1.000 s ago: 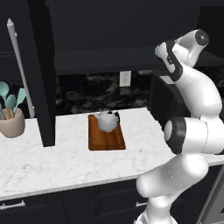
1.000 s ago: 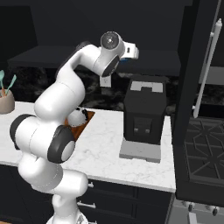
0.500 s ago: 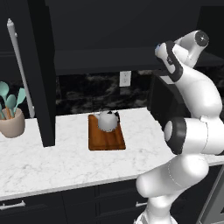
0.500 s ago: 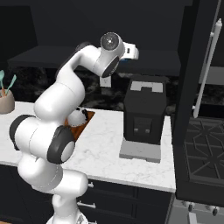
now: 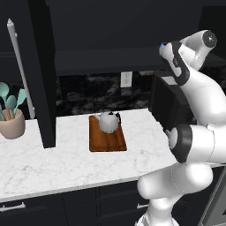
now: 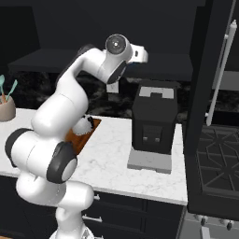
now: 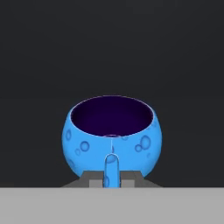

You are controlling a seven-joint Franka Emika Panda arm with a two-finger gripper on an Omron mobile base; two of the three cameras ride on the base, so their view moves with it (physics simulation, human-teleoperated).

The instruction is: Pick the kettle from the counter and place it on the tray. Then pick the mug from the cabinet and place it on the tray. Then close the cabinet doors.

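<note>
Hand view, lower centre: blue mug [image 7: 112, 135] upright, dark purple inside, handle turned toward the camera and pinched between the two fingertips [image 7: 92, 179] of the claw [image 7: 111, 180]. Clenched on that handle, jaws almost together. Plain dark cabinet interior behind and around the mug.

Left base view, right side of the frame: white arm rising from the lower right corner, bulky dark-ringed joint at middle right, then folding upward and back toward the upper right, with the wrist bent leftward and the hand reaching into the black cabinet [image 5: 132, 26] at the upper right. Claw itself hard to make out there against the dark. Centre of the frame: reddish-brown tray [image 5: 107, 133] lying flat on the white marble table [image 5: 66, 163], with the grey kettle [image 5: 108, 122] standing on the tray's far end. Left of centre: open cabinet door [image 5: 43, 75] hanging as a tall black panel, silver bar handle at the far left. Lower left: beige utensil pot [image 5: 12, 124] with teal utensils.

Right base view, left half: arm climbing from the lower left, elbow arched high, topmost joint at upper centre, hand pointing right into the dark cabinet opening. Kettle and tray partly hidden behind the arm at middle left. Centre: black coffee machine [image 6: 153, 121] on the table, well apart from the tray.
</note>
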